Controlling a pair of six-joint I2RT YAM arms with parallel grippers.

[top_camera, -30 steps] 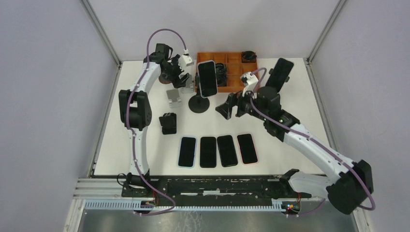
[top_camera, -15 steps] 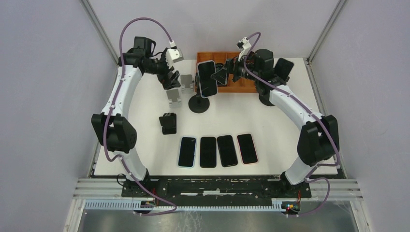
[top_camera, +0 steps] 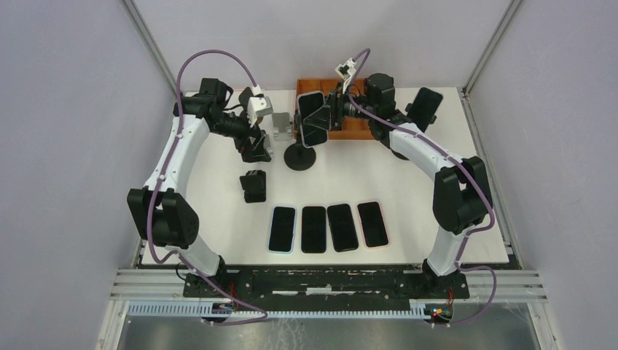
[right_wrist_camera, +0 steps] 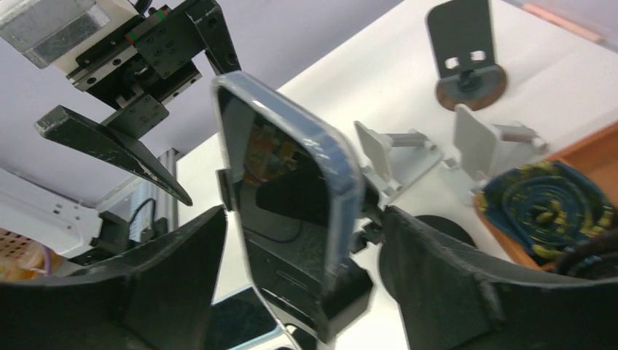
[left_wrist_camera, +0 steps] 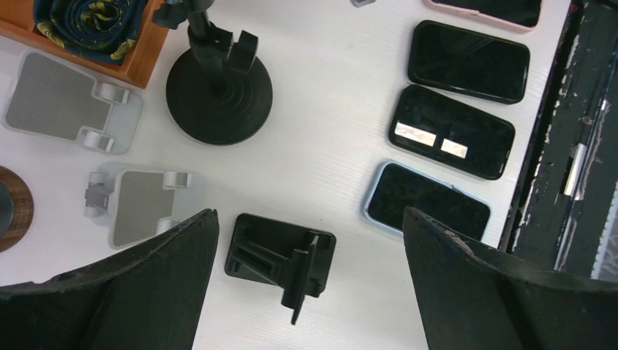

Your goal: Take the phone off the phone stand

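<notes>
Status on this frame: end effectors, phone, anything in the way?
Left end effector open, empty. Right end effector open, straddling phone. Phone still clamped in phone stand. No obstruction seen.

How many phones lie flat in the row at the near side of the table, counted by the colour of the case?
Phone in a light blue case: 1
Phones in black cases: 2
Phone in a pink case: 1
Total: 4
</notes>
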